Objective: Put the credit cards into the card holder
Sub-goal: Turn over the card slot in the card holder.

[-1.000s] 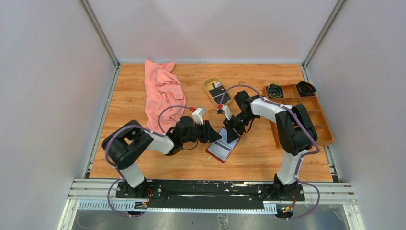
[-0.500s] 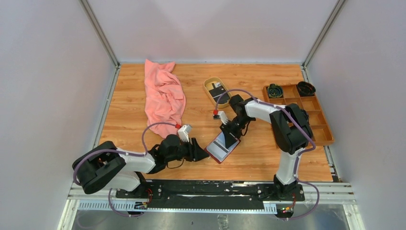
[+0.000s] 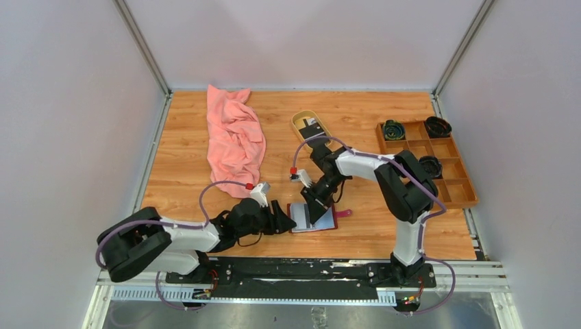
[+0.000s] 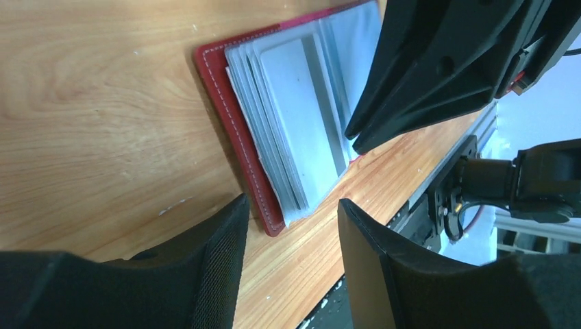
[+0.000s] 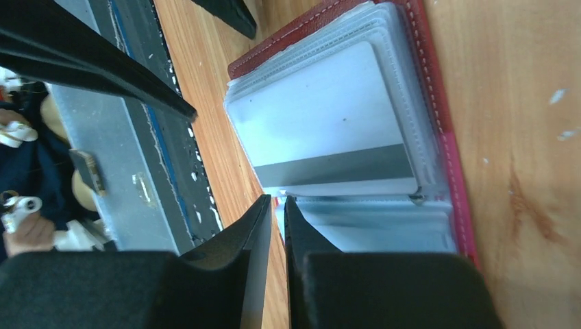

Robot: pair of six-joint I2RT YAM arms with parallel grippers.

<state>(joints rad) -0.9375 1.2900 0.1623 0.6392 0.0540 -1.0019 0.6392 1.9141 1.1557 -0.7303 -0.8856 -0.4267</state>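
The card holder (image 3: 329, 221) is lying open at the near middle of the table (image 3: 384, 233), with a pale credit card (image 5: 329, 130) sitting in its top sleeve. The right gripper (image 5: 276, 200) is hanging over the sleeves, its fingers clenched to a slit. The left gripper (image 4: 291, 205) is hovering just left of the holder, released.

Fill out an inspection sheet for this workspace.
Surface: wooden table, lightly scuffed.
Job's things: card holder lies open on the table, a pale striped card in its top sleeve; a dark card in the oval dish.
Clutter: pink cloth; wooden tray with dark objects in far compartments.
Grippers: left gripper open beside the holder's edge; right gripper shut, fingers at the sleeves.
Cables: purple cables loop above both arms, clear of the holder.
Surroundings: white walls, metal frame.
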